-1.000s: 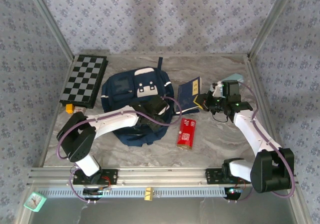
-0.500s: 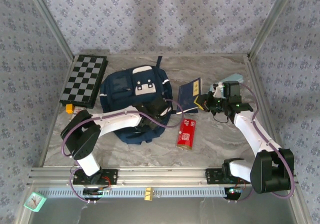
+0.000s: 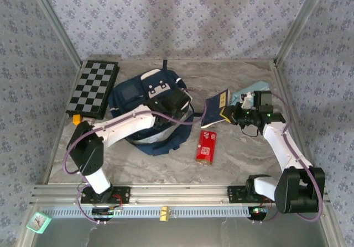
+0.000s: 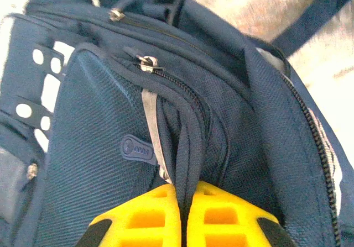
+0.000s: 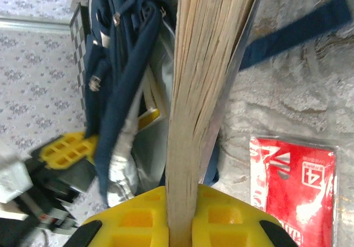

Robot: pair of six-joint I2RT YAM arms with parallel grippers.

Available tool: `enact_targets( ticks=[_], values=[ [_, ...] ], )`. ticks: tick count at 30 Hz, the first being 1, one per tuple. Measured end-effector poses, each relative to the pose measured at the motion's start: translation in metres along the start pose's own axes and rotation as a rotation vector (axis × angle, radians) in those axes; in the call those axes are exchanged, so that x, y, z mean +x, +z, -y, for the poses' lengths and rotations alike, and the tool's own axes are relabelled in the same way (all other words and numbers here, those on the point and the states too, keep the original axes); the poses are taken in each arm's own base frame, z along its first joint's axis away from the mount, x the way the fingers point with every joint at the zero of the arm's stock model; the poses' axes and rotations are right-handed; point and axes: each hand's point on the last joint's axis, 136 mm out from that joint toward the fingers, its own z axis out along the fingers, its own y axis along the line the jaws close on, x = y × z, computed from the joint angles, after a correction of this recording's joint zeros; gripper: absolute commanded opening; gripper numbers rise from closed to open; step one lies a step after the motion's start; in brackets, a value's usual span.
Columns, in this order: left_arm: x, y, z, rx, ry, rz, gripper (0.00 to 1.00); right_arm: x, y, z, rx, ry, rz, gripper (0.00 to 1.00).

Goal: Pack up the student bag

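In the lower part of the top view, both arms rise from their bases on the rail at the near edge of the grey marbled table (image 3: pixel 166 169). The left arm bends at its elbow in the lower left and stretches its white forearm up and to the right. Its left gripper (image 3: pixel 168 104) sits on the right side of the student bag (image 3: pixel 133 92), a large navy blue fabric backpack with a white front patch that lies at centre left of the frame. In the left wrist view the yellow fingers (image 4: pixel 144 222) of that gripper (image 4: pixel 182 214) are pressed together on a piped fold of the bag (image 4: pixel 99 147) beside a zip.

A flat red packet (image 3: pixel 206 147) lies just right of the bag, nearer the rail. The right arm climbs the right side and turns left at the wrist. The right gripper (image 3: pixel 231 113) is clamped on a navy blue book (image 3: pixel 215 108) with a yellow label, held tilted. The right wrist view shows the book's page edges (image 5: pixel 204 92) pinched between the yellow fingers (image 5: pixel 133 222).

Farther back lie a light-blue pencil case (image 3: pixel 251 88) at the right and a folded black-and-white chessboard (image 3: pixel 94 88) at the upper left.
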Motion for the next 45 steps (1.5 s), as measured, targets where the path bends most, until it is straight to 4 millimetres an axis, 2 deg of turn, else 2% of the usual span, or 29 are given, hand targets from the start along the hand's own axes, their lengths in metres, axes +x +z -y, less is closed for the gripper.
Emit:
enact_targets(
  ticks=[6,11,15,19,21,26,33,36,39,42,45],
  values=[
    [-0.036,-0.029,-0.027,-0.03,-0.141,0.056,0.0,0.03,0.012,-0.017,-0.039,-0.056,-0.108,0.0],
    [-0.048,-0.042,-0.04,-0.033,-0.225,0.074,0.0,0.055,0.037,-0.043,-0.097,-0.121,-0.19,0.0],
    [-0.049,-0.045,-0.042,-0.02,-0.278,0.081,0.0,0.071,0.07,-0.059,-0.129,-0.158,-0.238,0.0],
    [-0.052,-0.048,-0.05,-0.003,-0.345,0.091,0.0,0.084,0.11,-0.062,-0.111,-0.179,-0.256,0.0],
    [-0.054,-0.05,-0.054,0.003,-0.382,0.099,0.0,0.083,0.128,-0.062,-0.105,-0.181,-0.248,0.0],
    [-0.058,-0.056,-0.057,0.028,-0.445,0.115,0.0,0.062,0.167,-0.065,-0.064,-0.2,-0.169,0.01],
    [-0.06,-0.058,-0.054,0.057,-0.491,0.116,0.0,0.032,0.208,-0.063,-0.018,-0.215,-0.098,0.36],
    [-0.06,-0.057,-0.055,0.062,-0.503,0.115,0.0,0.027,0.212,-0.061,0.001,-0.237,-0.086,0.49],
    [-0.06,-0.056,-0.056,0.07,-0.513,0.114,0.0,0.027,0.207,-0.054,0.051,-0.259,-0.077,0.54],
    [-0.061,-0.057,-0.058,0.079,-0.526,0.116,0.0,0.031,0.192,-0.05,0.089,-0.283,-0.069,0.55],
    [-0.061,-0.06,-0.061,0.085,-0.538,0.123,0.0,0.038,0.177,-0.049,0.116,-0.31,-0.065,0.5]
  ],
)
